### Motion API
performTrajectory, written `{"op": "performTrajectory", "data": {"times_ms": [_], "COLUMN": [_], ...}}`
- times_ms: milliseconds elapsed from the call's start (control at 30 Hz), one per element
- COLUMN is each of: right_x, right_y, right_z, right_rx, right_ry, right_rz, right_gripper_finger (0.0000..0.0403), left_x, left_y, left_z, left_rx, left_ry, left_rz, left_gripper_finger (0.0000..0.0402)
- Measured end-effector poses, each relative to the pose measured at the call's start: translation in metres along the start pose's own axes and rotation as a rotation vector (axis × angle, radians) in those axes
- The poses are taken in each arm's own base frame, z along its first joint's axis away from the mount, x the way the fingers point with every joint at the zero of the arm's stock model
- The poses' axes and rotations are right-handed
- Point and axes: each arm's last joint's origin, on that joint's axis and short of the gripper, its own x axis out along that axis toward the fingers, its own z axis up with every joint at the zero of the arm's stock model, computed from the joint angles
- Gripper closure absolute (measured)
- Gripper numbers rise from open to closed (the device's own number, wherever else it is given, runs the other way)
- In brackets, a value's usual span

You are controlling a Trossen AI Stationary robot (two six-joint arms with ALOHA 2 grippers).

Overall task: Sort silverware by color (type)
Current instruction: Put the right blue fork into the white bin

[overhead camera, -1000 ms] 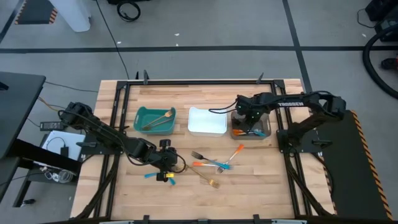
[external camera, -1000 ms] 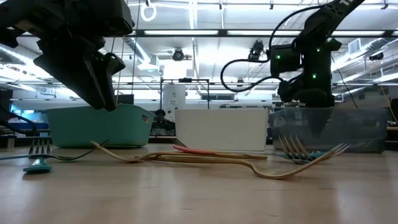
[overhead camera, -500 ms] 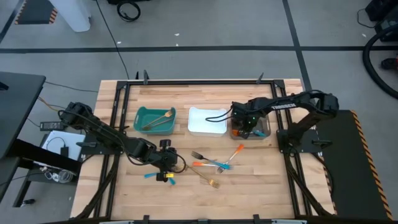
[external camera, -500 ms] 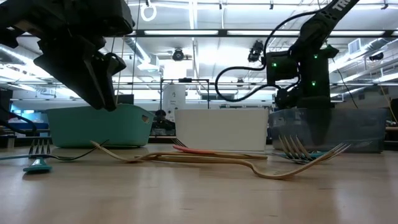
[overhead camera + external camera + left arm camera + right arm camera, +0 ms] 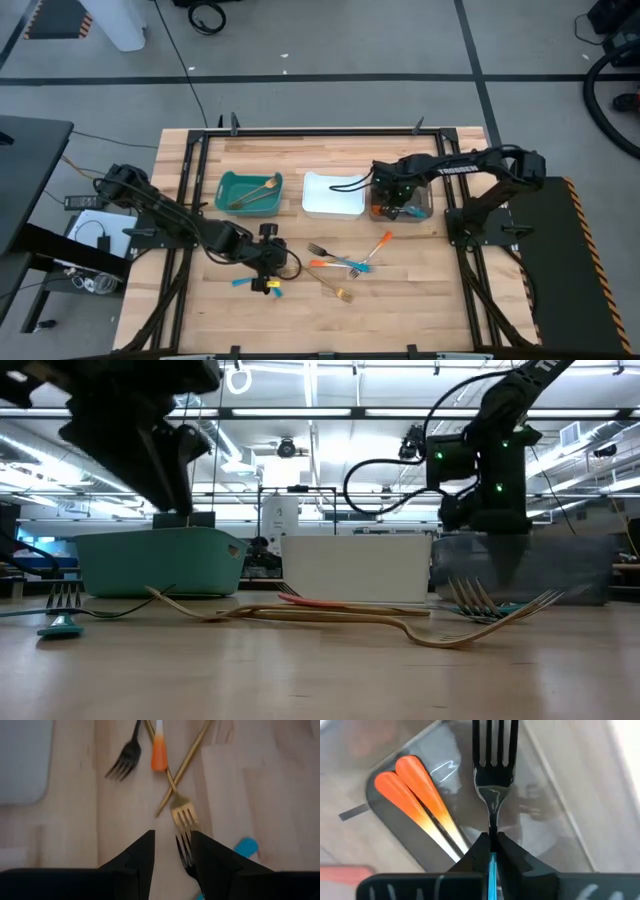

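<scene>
The right end effector (image 5: 490, 851) is pressed together on a blue-handled fork (image 5: 492, 775), pinching its neck just below the dark tines, and holds it over the clear grey bin (image 5: 404, 203) at the right of the row. In that bin lie two orange-handled utensils (image 5: 417, 802) side by side, their heads out of sight.

The left end effector (image 5: 172, 851) hovers low over the loose silverware with its fingers spread, holding nothing. Just ahead of its tips lie a gold fork (image 5: 184, 815) and, touching it, a dark fork (image 5: 186, 855) with a blue handle. Farther on lie a second dark fork (image 5: 125, 761), an orange handle (image 5: 159, 754) and a gold shaft crossing it.

From above, three bins stand in a row on the counter (image 5: 420, 290): a teal bin (image 5: 250, 192) with gold utensils in it, how many cannot be told, a white bin (image 5: 333, 195), then the grey one. Near the left end effector a blue-handled utensil (image 5: 243, 282) lies apart from the cluster
</scene>
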Motion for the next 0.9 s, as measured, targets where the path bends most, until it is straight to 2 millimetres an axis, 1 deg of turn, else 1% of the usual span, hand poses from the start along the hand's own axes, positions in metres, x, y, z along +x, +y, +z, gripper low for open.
{"op": "performTrajectory", "data": {"times_ms": [133, 367, 467, 633, 700, 800, 900], "right_x": [-0.012, -0.033, -0.047, -0.073, -0.083, -0.097, -0.112], "right_y": [0.004, 0.006, 0.007, 0.012, 0.014, 0.019, 0.024], "right_z": [0.006, 0.012, 0.015, 0.021, 0.023, 0.026, 0.023], "right_rx": [-0.011, -0.017, -0.022, -0.049, -0.058, -0.075, -0.086], "right_ry": [0.001, 0.033, 0.047, 0.022, -0.016, -0.134, -0.253], "right_rz": [0.001, -0.006, -0.017, -0.098, -0.114, -0.096, -0.062], "right_gripper_finger": [0.0384, 0.0382, 0.0382, 0.0382, 0.0382, 0.0382, 0.0382], "left_x": [-0.006, -0.007, -0.007, -0.006, -0.006, -0.004, -0.002], "left_y": [-0.001, 0.000, 0.001, 0.004, 0.010, 0.021, 0.033], "left_z": [0.009, 0.010, 0.011, 0.012, 0.013, 0.016, 0.018], "left_rx": [0.019, 0.010, 0.009, 0.002, -0.012, -0.020, 0.005], "left_ry": [-0.020, -0.028, -0.035, -0.045, -0.058, -0.072, -0.067], "left_rz": [0.005, 0.032, 0.054, 0.097, 0.148, 0.237, 0.274], "left_gripper_finger": [0.0265, 0.0265, 0.0265, 0.0265, 0.0265, 0.0264, 0.0264]}}
